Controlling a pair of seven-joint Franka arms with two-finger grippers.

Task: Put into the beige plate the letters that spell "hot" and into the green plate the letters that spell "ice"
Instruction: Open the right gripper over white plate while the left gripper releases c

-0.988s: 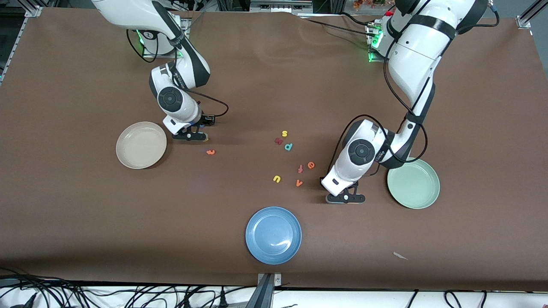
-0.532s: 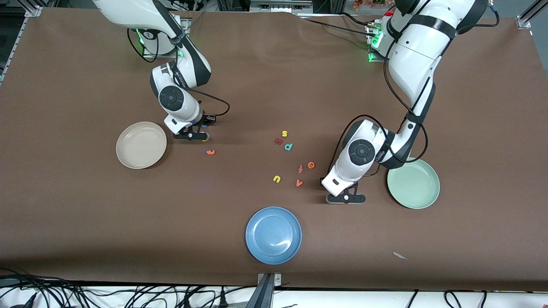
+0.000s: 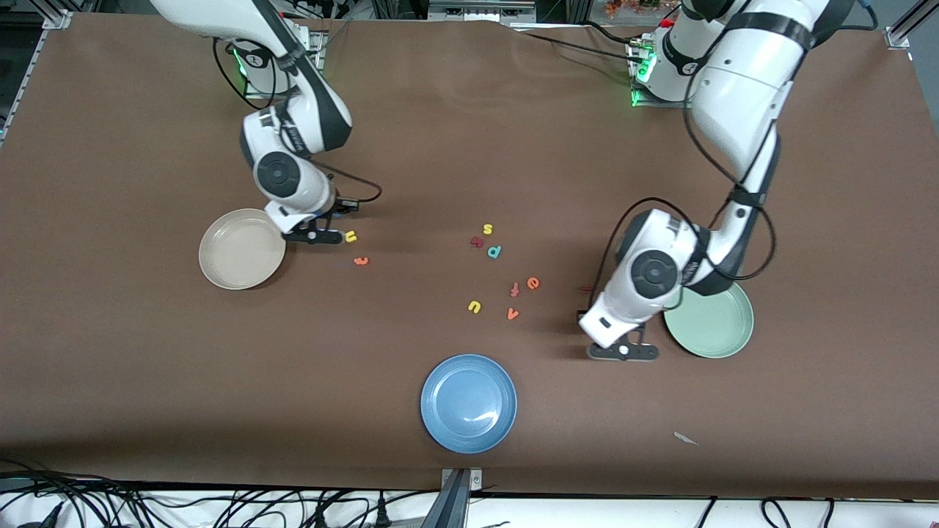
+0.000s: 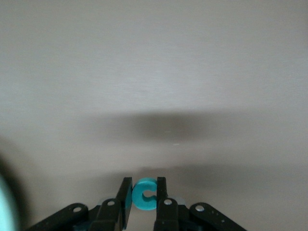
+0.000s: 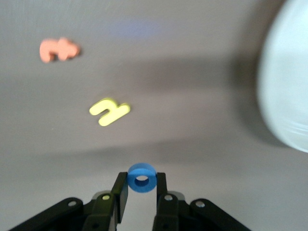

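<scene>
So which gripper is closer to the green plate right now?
Left. The left gripper, holding the teal c, is beside the green plate; the right gripper is by the beige plate.

Teal c point(image 4: 144, 193), blue o point(image 5: 141, 177), yellow h point(image 5: 109, 111), orange t point(image 5: 58, 49); beige plate point(image 3: 241, 248), green plate point(image 3: 710, 322).

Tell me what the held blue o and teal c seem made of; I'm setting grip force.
Small blue ring-shaped letter o and small teal letter c: both look like soft matte foam, thick-cut with blunt edges and no shine. Rubber cannot be excluded.
</scene>
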